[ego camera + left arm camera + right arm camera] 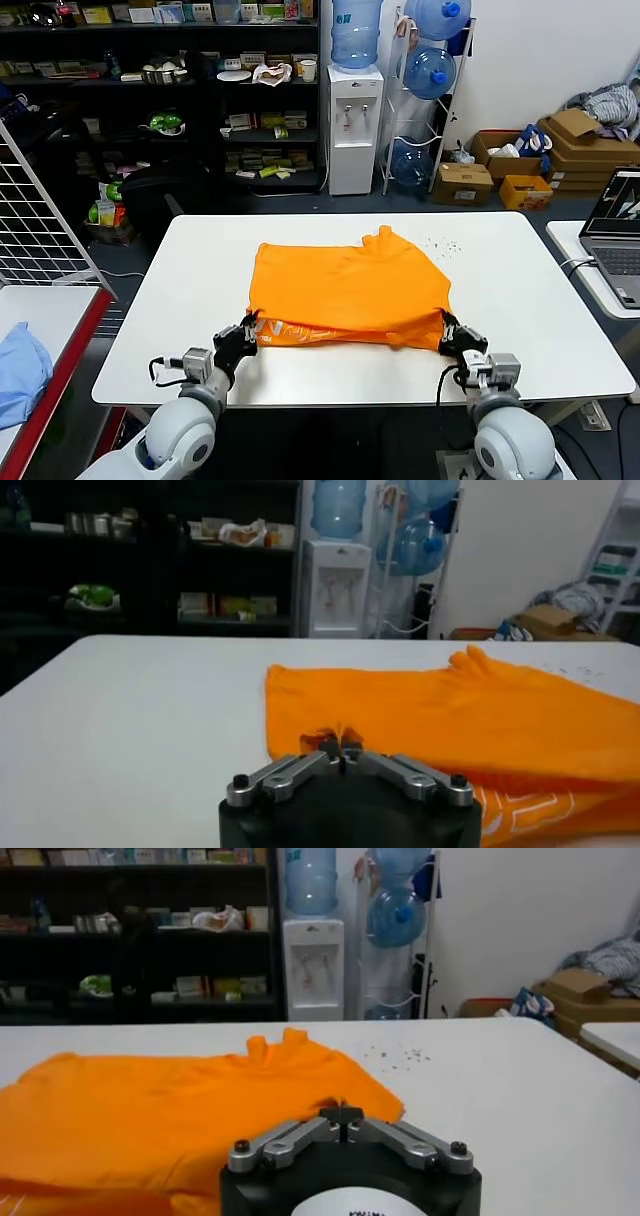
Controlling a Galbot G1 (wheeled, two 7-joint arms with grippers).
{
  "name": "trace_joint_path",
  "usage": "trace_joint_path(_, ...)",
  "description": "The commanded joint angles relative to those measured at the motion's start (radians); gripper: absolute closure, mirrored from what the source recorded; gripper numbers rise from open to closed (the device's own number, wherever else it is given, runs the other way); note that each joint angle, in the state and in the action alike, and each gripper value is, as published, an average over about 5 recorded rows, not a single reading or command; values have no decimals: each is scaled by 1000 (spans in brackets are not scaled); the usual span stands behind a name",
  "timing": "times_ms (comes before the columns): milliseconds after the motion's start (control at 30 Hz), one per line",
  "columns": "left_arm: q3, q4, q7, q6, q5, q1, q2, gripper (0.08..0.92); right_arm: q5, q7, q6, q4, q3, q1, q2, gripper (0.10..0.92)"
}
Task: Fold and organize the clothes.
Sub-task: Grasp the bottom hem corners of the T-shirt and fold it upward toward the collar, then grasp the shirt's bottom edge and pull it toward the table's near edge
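The clothes are one bright orange T-shirt (350, 290), lying on the white table (170, 300) with its near part doubled over. White lettering (300, 333) shows along the near edge. My left gripper (247, 328) is shut on the shirt's near left corner, and my right gripper (447, 332) is shut on the near right corner. In the left wrist view, orange fabric bunches between the closed tips of the left gripper (340, 747), with the shirt (450, 715) spreading beyond it. The right wrist view shows the right gripper (340, 1113) pinching the shirt's (170, 1108) edge the same way.
A light blue cloth (20, 375) lies on a red-edged table at the left, beside a wire rack (40, 220). A laptop (620, 235) sits on a side table at the right. Small specks (440, 243) dot the table beyond the shirt. Shelves and a water dispenser (355, 125) stand behind.
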State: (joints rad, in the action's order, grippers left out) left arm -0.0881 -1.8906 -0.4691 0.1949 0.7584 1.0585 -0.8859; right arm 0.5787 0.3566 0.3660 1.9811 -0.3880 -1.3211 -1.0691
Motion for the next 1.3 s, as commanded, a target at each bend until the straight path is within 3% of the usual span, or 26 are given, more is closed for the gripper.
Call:
trace_joint_path(33,-66,98,-19,20,21,-156,-12,904,50,11,37,-105,68,173,21,903)
trace_joint_path(167,-62,88,-20,43,25,-147,-13,904,47,-36,30,-110,89,169,14,862)
trace_joint_path(300,-48,77,-21,48,25,-134,-13,852,34,-74,-7,-110,89,158,6,752)
trace_joint_path(500,-9,43,-26,53,27,-80,7,683,9,-121,-53,-87,40,106,19,578)
trace_joint_path(733,25,-46,-18,59,50,91,73,476,-2,-187,-95,-50,-43,-74,107,370)
trace_joint_path(967,25,-44,-11,61,52,141,36,276,40,-251,-80,-73,-101,-177,131,173)
trace_joint_path(1167,8,5,-5,62,50,98,10,115,41,-276,-57,-125,-116,-138,92,105)
trace_joint_path(1300,10,39,2,60,47,65,-5,82,37,-283,-42,-139,-108,-122,83,104)
